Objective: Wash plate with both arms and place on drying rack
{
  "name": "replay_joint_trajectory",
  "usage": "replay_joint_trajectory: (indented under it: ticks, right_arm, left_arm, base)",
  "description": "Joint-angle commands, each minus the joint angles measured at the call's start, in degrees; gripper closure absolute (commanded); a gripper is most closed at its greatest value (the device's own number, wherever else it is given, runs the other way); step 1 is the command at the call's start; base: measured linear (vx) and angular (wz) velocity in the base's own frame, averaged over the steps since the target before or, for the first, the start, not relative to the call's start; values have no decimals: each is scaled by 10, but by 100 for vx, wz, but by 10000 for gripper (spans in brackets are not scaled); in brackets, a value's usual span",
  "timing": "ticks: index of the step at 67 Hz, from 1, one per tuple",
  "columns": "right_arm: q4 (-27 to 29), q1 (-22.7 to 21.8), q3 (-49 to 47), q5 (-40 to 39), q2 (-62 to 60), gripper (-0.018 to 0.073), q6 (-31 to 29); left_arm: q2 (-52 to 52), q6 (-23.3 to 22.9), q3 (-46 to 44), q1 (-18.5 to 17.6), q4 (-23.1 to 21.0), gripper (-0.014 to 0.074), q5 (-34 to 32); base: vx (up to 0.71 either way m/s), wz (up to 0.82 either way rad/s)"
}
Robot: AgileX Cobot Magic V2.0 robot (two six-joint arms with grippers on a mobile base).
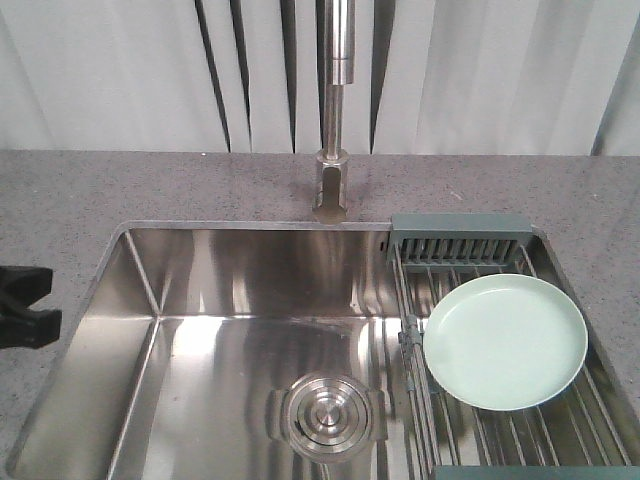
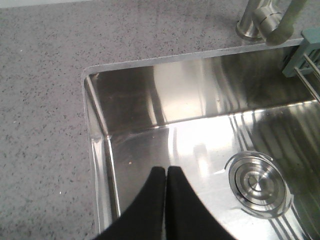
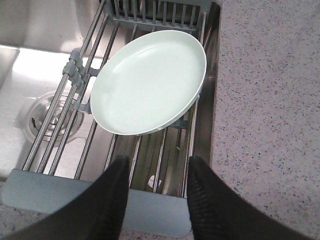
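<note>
Plate (image 3: pixel 148 82) lying flat on the drying rack (image 3: pixel 60 130).
I see my right fingers (image 3: pixel 156 192) spread wide, empty, just short of it; left fingers (image 2: pixel 166 187) pressed together over the sink (image 2: pixel 130 115).

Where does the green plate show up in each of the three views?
Front view: the plate lies flat at lower right on the drying rack, over the sink's right side.
Left wrist view: not in it; only a corner of the rack shows at the right edge.
Right wrist view: the plate is at upper centre on the rack.
Shared landmark: the round drain.
</note>
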Motion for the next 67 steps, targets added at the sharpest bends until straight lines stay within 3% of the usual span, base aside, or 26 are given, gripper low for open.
replay_joint_trajectory:
  ticks: [1,21,67]
  right_arm:
    - [5,-1,-15,-31,4,281,-6]
    - [5,-1,-15,-31,4,281,-6]
    - [4,-1,-15,-31,4,281,-6]
  left_arm:
    - [-38,-19,7,5,-3,603,-18]
    - [-128,-106,40,11,61,603,17]
    - [-179,-107,57,2,65,603,13]
  base:
    - [0,0]
    - [0,0]
    - [0,0]
